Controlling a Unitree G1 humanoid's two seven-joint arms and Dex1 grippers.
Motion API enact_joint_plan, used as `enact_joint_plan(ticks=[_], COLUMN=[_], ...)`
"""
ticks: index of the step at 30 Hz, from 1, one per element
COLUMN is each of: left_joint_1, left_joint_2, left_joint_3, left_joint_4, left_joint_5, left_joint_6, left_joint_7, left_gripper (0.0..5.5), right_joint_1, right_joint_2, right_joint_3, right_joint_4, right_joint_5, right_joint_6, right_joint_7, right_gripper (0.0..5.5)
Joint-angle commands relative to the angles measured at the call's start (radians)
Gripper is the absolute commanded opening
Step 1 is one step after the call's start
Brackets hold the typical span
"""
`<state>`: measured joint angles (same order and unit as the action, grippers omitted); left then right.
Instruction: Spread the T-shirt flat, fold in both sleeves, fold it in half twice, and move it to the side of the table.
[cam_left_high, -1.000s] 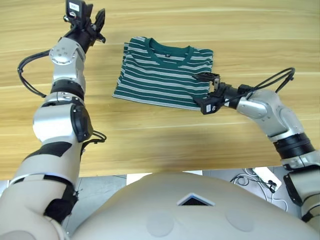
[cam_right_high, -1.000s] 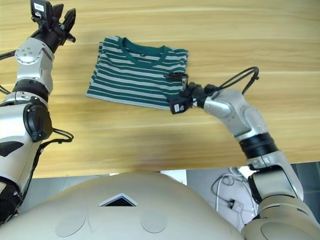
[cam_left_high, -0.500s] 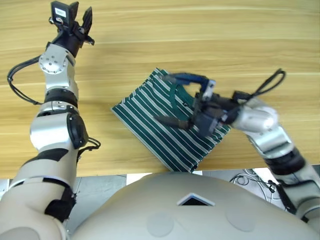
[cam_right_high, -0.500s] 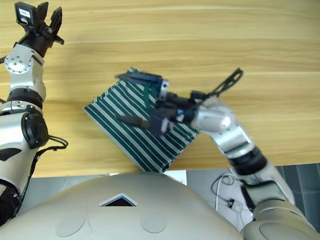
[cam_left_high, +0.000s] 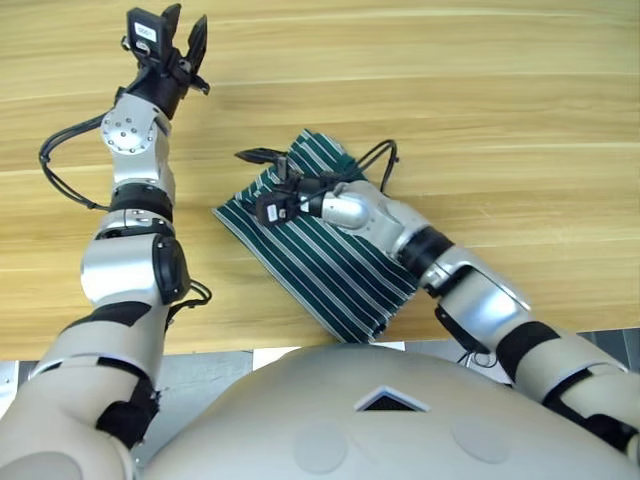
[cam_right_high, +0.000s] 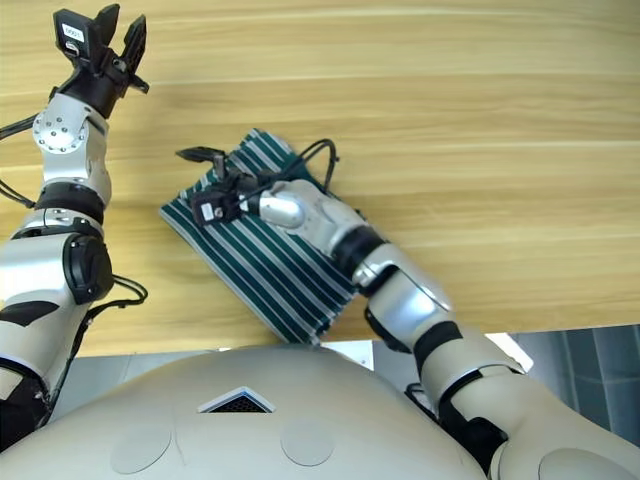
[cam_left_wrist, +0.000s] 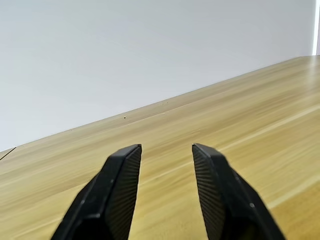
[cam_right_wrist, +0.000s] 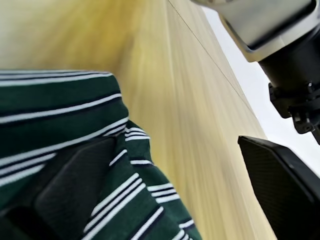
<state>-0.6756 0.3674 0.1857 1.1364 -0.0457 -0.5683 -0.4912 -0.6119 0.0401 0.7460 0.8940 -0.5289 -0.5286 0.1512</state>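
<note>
Silver-grey rounded shells on the left arm (cam_left_high: 110, 265), at the left of the frame, with black bands at the joints and a ring of small screws on the round wrist housing. A black cable loops out beside the forearm, and a smaller loop by the elbow. Ends in the matt black left gripper (cam_left_high: 185, 20): two tapered fingers (cam_left_wrist: 121, 190) with finely ribbed inner faces, and a black block with a white label beside them. Same silver shells and black joint bands on the right arm (cam_left_high: 470, 300), from lower right toward centre, with a thin black cable arching near the wrist. Black too the right gripper (cam_left_high: 262, 178), with finely textured pads (cam_right_wrist: 280, 175).
</note>
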Motion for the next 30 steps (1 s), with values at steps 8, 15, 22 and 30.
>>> enact_joint_plan(ticks=[8,15,22,30], left_joint_1=[0.048,0.162,0.599,0.997], left_joint_2=[-0.038,-0.033,0.19,0.549], left_joint_3=[-0.022,-0.079,-0.251,-0.254], left_joint_4=[-0.061,-0.228,-1.025,-1.35], left_joint_5=[-0.008,-0.015,-0.274,-0.2], left_joint_6=[-0.025,-0.126,-0.127,-0.043], left_joint_7=[-0.008,-0.127,-0.513,-0.725], left_gripper=[1.89,1.89,1.89,2.61], right_joint_1=[-0.165,-0.094,0.404,1.008], right_joint_2=[0.035,0.022,-0.557,-1.139], right_joint_3=[-0.287,-0.46,-0.404,-0.604], right_joint_4=[0.398,0.141,-0.958,-1.171], right_joint_5=[0.115,0.414,0.767,0.458], right_joint_6=[0.101,-0.192,-0.047,-0.168], right_joint_7=[-0.358,0.033,0.62,0.823], right_gripper=[4.52,4.52,4.52,4.57])
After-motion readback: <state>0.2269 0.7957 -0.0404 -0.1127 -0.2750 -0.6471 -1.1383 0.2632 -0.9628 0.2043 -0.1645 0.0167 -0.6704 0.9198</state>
